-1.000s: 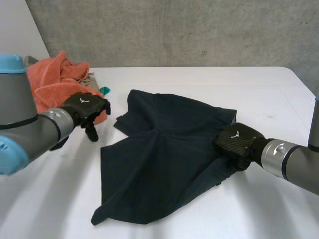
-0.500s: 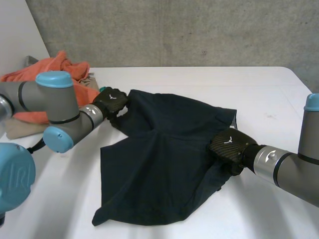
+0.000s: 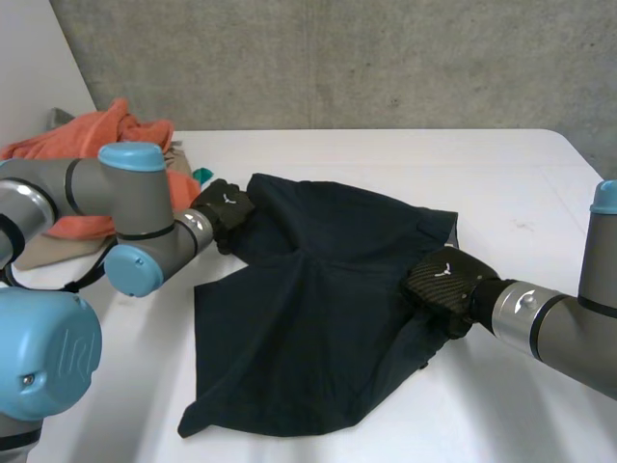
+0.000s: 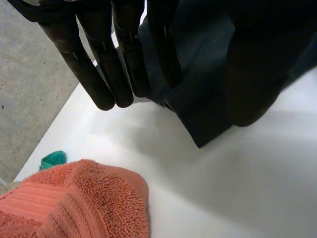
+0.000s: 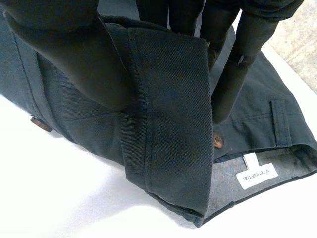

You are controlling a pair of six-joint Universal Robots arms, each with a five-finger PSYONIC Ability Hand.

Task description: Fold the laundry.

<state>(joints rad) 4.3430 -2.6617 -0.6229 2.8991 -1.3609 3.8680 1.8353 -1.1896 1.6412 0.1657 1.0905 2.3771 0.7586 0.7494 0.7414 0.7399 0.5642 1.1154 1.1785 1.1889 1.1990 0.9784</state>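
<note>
The garment (image 3: 308, 309) lies spread across the middle of the table (image 3: 501, 183), with the wall (image 3: 337, 58) standing behind the table's far edge. The left hand (image 3: 227, 207) is at the garment's far-left corner, and that corner sits between its thumb and fingers. The right hand (image 3: 443, 280) is at the garment's right edge, with a fold of the waistband pinched between thumb and fingers. A pile of towels (image 3: 106, 145) lies at the table's far-left corner, left of the left hand and apart from the garment. A small scrap (image 3: 201, 176) lies just beside the towels, between them and the garment.
</note>
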